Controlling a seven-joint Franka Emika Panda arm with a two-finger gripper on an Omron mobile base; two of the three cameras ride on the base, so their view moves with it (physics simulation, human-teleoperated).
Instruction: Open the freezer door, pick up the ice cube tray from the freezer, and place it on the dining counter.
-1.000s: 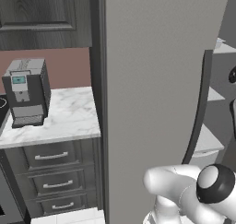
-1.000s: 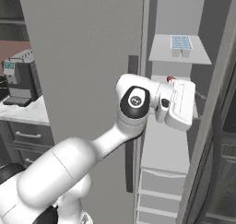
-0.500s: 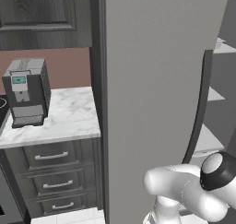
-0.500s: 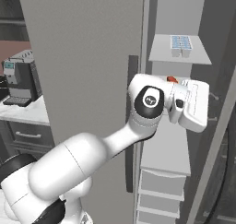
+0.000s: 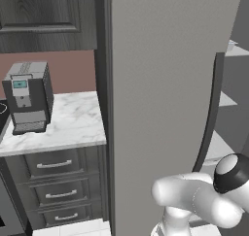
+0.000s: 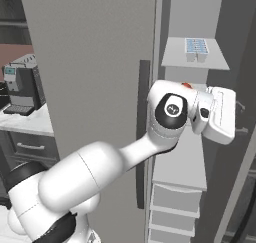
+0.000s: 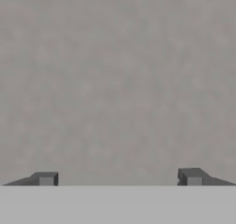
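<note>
Hand view: I see pincer (image 7: 120, 178) tips spread wide, nothing betw. them, grey surface ahead. Ice cube tray (image 6: 196, 46) on freezer shelf above pincer.

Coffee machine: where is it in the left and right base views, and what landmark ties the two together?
Left base view: coffee machine at left, mid-height, standing on the marble counter.
Right base view: at the left edge, on the same counter.
Shared landmark: that marble counter over silver-handled drawers.
</note>
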